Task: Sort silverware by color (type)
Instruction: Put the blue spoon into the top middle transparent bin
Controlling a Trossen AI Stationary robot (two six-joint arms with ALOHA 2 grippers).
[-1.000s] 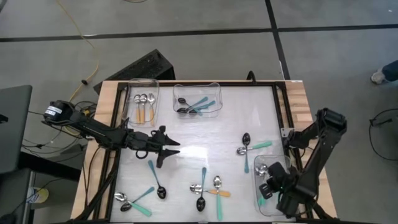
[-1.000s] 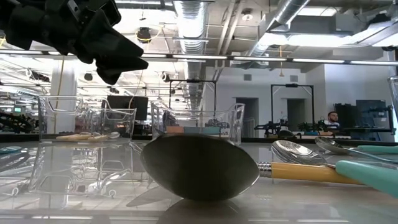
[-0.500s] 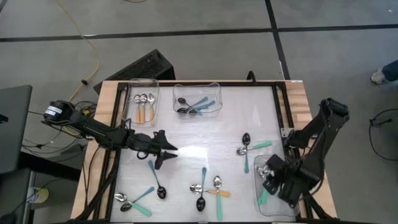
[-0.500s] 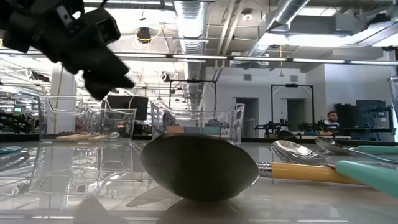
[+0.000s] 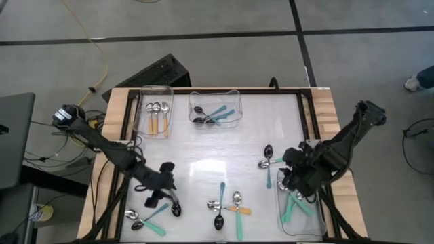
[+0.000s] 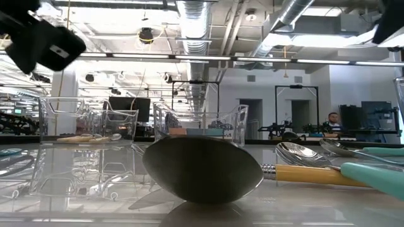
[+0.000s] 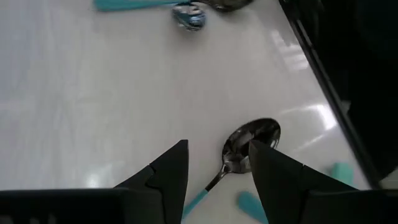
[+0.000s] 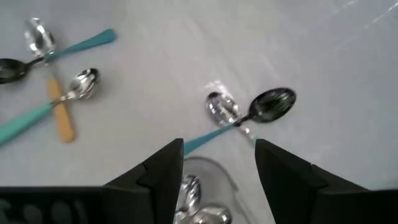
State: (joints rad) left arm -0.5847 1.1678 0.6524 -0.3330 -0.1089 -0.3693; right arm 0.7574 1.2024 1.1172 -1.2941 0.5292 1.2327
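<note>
The silverware lies scattered on the white table: a dark-bowled spoon with a teal handle (image 5: 173, 202), a pair (image 5: 144, 221) at the near left, a cluster (image 5: 227, 207) with one orange handle at the near middle, and a pair (image 5: 271, 161) at the right. My left gripper (image 5: 156, 198) hangs open just above the dark-bowled spoon (image 7: 252, 138), tipped downward. My right gripper (image 5: 289, 179) stands open with nothing in it over the far end of the right-hand bin (image 5: 310, 225). The pair on the right (image 8: 249, 112) lies just beyond its fingers.
A clear bin (image 5: 154, 112) with orange-handled spoons and another (image 5: 215, 110) with teal-handled ones stand at the far edge. The right-hand bin holds teal-handled spoons (image 5: 295, 203). A black frame (image 5: 305, 122) borders the table. A dark spoon bowl (image 6: 202, 170) fills the low view.
My left gripper has swung from the table's middle toward the near left and tipped downward over the dark-bowled spoon. My right gripper has risen from the bin's near end, gone toward the far edge and rolled about its axis. Teal-handled spoons now show in that bin.
</note>
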